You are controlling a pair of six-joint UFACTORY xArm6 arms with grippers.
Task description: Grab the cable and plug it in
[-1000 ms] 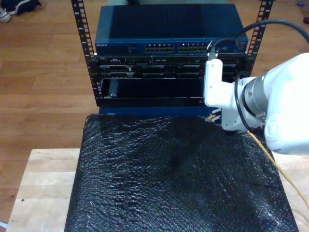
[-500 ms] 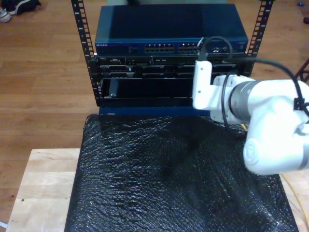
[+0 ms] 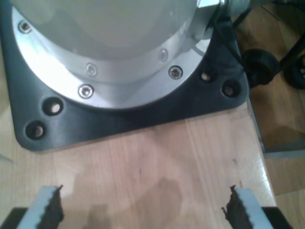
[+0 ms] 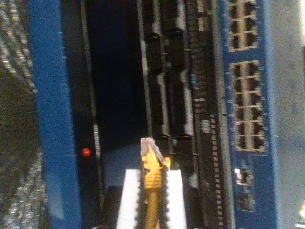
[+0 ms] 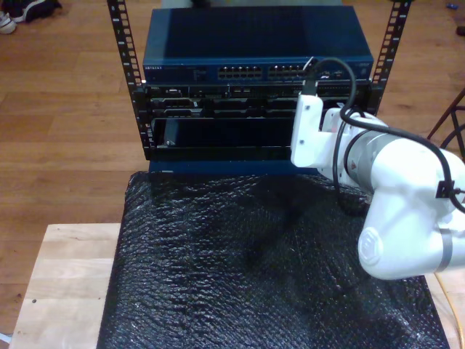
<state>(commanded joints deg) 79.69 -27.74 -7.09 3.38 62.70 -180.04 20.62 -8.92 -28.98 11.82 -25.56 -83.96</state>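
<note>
My second gripper (image 4: 151,200) is clamped on the cable (image 4: 151,191). Both white pads (image 4: 128,198) squeeze the yellow-orange jacket from either side, and the small clear plug (image 4: 148,145) sticks out just past my fingertips. The plug tip is not touching anything, and a dark gap remains between it and the rack face ahead.

Straight ahead of the plug is the dark middle of the rack, with black blanking slots and a deep unlit bay. The blue switch (image 4: 248,95) sits off to one side of my jaws. Its rows of network ports (image 4: 245,126) are well off the plug's axis, not in line with it. On the other side of the jaws is a blue panel edge and a black strip with a small red LED (image 4: 86,152).

In the exterior view my second arm (image 5: 396,196) reaches in from the exterior view's right. Its white wrist is held up close in front of the rack (image 5: 254,116), above the black bubble-wrap mat (image 5: 254,269). The gripper itself is hidden behind the wrist there. A thin sliver of yellow cable (image 5: 456,320) shows at the bottom right edge of the exterior view.

My first gripper (image 3: 143,210) is spread wide with nothing between the fingers (serrated pads far apart). Below it is bare wooden tabletop (image 3: 157,167). Just beyond the fingertips is a black base plate (image 3: 143,109) carrying a bolted silver flange (image 3: 109,57).
</note>
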